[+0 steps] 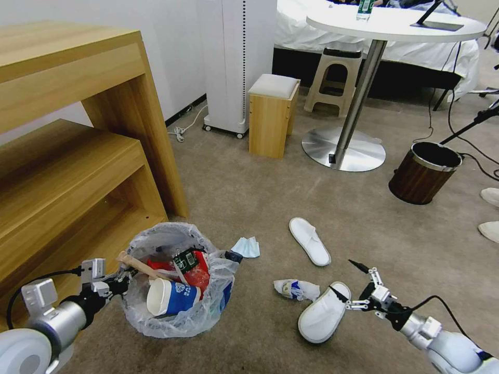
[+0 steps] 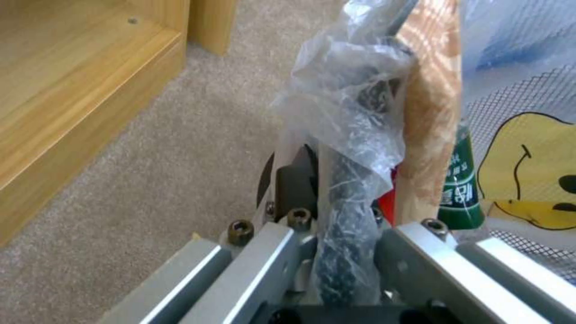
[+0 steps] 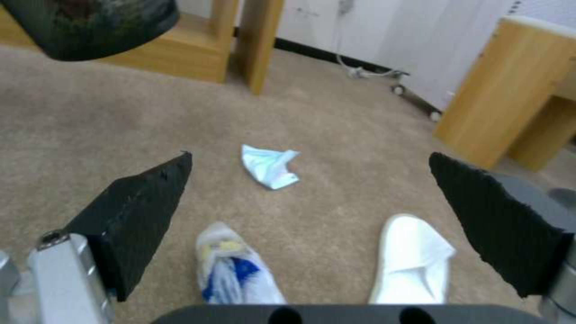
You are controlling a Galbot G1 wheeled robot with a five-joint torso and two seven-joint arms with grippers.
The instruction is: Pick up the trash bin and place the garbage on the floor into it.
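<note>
Beige short-pile carpet floor [image 1: 249,192], head view: left gripper [image 1: 120,283] clamps the rim of the trash bin [image 1: 174,324] (crinkly clear liner, paper cup [image 1: 171,297] and wooden stick [image 1: 138,266] inside), beside a wood shelf unit [image 1: 67,156]. Right gripper [image 1: 347,286] spread wide over a white slipper [image 1: 323,313]; second slipper [image 1: 309,240], crumpled wrapper [image 1: 296,289], light-blue mask [image 1: 246,246] lie nearby. Left wrist view: fingers [image 2: 294,180] pinch the plastic-covered black rim [image 2: 345,171]. Right wrist view: black wedge pads [image 3: 144,202] far apart above carpet, wrapper [image 3: 234,270], slipper [image 3: 414,258], mask [image 3: 269,165].

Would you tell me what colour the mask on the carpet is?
The mask is light blue, clearest in the right wrist view.
</note>
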